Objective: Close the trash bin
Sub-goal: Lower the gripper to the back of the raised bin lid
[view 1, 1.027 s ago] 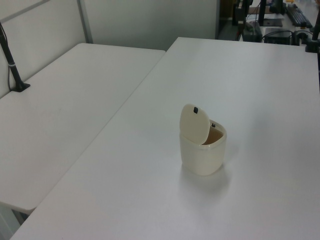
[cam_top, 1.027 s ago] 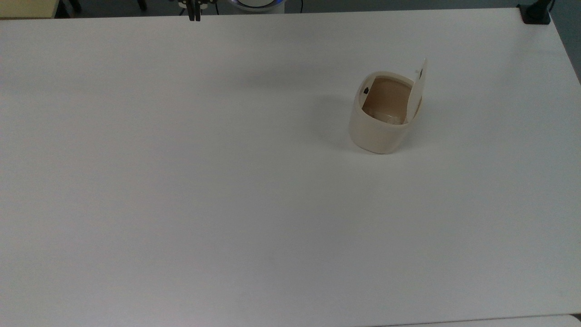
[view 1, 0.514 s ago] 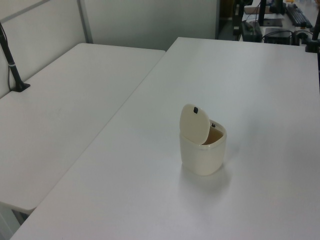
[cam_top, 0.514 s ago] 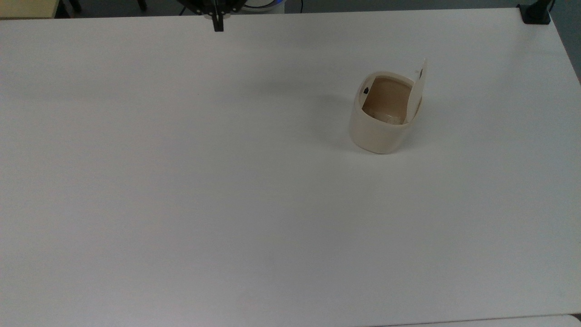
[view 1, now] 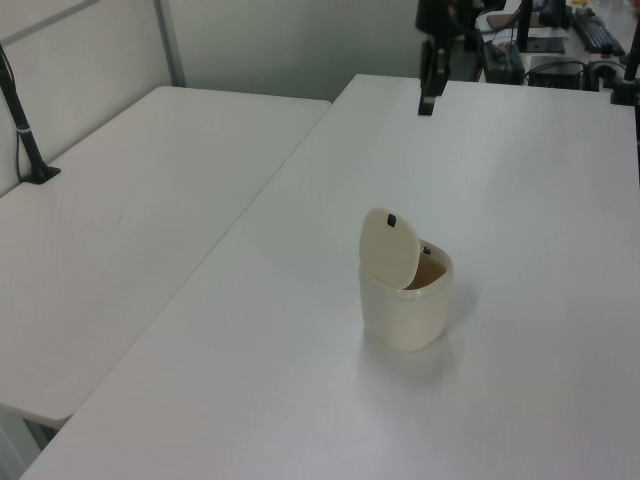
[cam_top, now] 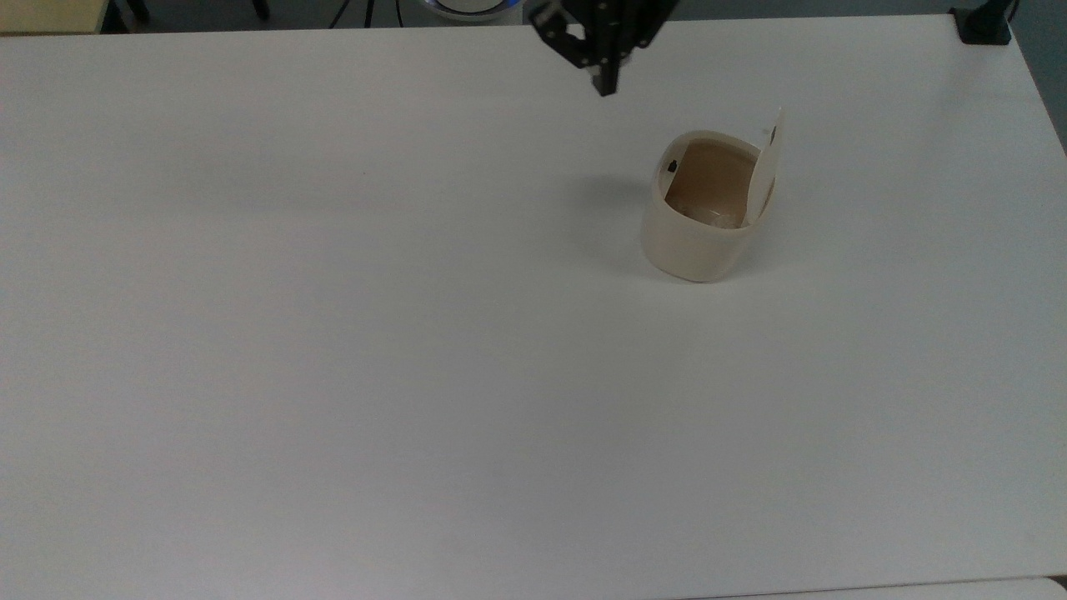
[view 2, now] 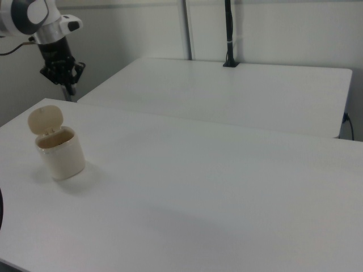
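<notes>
The trash bin [cam_top: 696,237] is a small cream tub standing on the white table, right of centre in the top view. Its flat lid [cam_top: 767,167] stands upright on the top view's right rim, leaving the brownish inside exposed. My gripper [cam_top: 606,87] hangs above the table's far edge, up and to the left of the bin in the top view and apart from it, with its black fingers together and nothing held. The left view has the bin [view 1: 405,310] with its lid [view 1: 390,250] raised and the gripper [view 1: 427,105] far behind it. In the right view the gripper [view 2: 70,90] hovers behind the bin [view 2: 62,156].
A black clamp [cam_top: 984,25] sits at the table's corner in the top view's upper right. A second white table [view 1: 130,200] adjoins on the left view's left, with a black pole [view 1: 25,125] clamped to it. The table [cam_top: 333,375] is bare white around the bin.
The gripper has moved to the top view's right and a little down, from the upper left edge to a spot near the bin. Bin and lid have not moved.
</notes>
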You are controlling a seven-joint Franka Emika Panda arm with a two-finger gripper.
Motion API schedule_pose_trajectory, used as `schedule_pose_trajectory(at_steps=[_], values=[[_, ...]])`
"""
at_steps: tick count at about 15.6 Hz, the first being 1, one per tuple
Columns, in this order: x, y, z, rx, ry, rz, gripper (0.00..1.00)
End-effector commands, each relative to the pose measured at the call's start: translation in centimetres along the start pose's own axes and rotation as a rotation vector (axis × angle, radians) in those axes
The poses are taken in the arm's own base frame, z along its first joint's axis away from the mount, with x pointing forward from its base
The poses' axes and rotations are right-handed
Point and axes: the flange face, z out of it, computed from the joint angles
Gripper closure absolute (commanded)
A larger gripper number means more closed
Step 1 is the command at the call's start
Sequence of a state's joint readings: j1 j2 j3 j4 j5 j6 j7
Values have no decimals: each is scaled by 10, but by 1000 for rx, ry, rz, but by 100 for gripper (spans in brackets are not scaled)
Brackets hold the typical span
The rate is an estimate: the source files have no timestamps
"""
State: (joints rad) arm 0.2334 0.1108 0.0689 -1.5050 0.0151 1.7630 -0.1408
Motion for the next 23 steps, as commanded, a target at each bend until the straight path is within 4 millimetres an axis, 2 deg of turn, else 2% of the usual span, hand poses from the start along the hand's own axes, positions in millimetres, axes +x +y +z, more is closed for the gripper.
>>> schedule_pose_trajectory(at_steps=[1,6,8,11,13,16,20,23], values=[[23,-53,8,30,110,-95,96],[42,-133,22,42,206,-221,94],[46,-159,39,48,197,-260,94],[49,-177,61,42,173,-312,94],[53,-181,71,36,182,-326,94],[54,-178,74,15,183,-377,94],[52,-165,79,-5,149,-477,94],[45,-149,86,-25,49,-523,94]])
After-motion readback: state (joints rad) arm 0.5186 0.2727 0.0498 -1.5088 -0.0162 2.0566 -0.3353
